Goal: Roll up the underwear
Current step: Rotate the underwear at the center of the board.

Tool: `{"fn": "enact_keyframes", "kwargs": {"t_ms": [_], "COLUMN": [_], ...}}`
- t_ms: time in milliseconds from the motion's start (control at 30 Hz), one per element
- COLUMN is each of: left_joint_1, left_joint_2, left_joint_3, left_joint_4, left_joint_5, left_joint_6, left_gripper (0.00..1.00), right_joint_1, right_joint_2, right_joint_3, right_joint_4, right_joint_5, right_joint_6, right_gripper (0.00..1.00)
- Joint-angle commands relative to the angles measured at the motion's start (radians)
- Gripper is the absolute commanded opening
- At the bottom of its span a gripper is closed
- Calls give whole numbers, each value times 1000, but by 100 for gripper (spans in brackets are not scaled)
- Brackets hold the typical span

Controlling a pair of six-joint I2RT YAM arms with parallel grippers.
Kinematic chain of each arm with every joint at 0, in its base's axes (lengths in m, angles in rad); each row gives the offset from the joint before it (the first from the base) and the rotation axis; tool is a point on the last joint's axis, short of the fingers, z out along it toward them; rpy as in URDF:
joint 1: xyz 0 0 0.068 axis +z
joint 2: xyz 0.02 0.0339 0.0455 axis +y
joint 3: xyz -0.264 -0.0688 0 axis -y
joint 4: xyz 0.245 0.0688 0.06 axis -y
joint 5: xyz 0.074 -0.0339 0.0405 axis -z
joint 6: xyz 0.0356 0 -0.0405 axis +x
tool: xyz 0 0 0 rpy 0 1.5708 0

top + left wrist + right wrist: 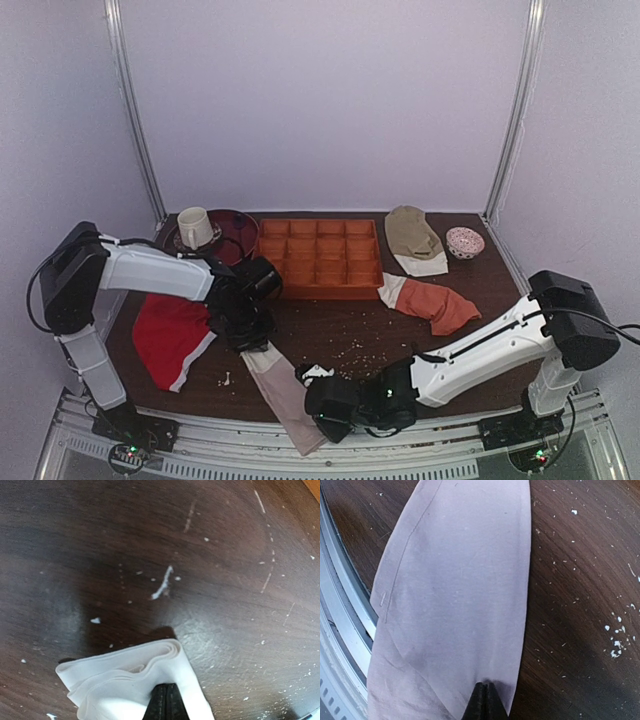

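Lower centre of the top view: underwear (280,395), one long flat strip, not yet rolled. I have left claw (165,700) pinching its white end and right claw (485,695) pinching its pink end. All rolling outstanding, I judge.

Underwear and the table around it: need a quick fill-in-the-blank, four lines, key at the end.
1. The left gripper pinches the underwear's white ____.
2. The right gripper is ____ on its pink end.
3. The mug stands on a dark ____.
4. The tray's compartments are all ____.
Missing: waistband; shut; plate; empty.
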Motion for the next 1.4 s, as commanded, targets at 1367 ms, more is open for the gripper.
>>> {"fn": "enact_keyframes", "kwargs": {"t_ms": [1367], "left_joint_1": [2], "left_joint_2": [-232], "left_joint_3": [73], "left_joint_4": [-220], "left_joint_5": [-117], "left_joint_6": [104], "left_gripper": [3], "right_joint_1": [-151], "right_joint_2": [43], "right_joint_3": [18], "right_joint_4": [-218], "right_joint_5": [-77], "right_joint_6": [49], "right_gripper": [0]}}
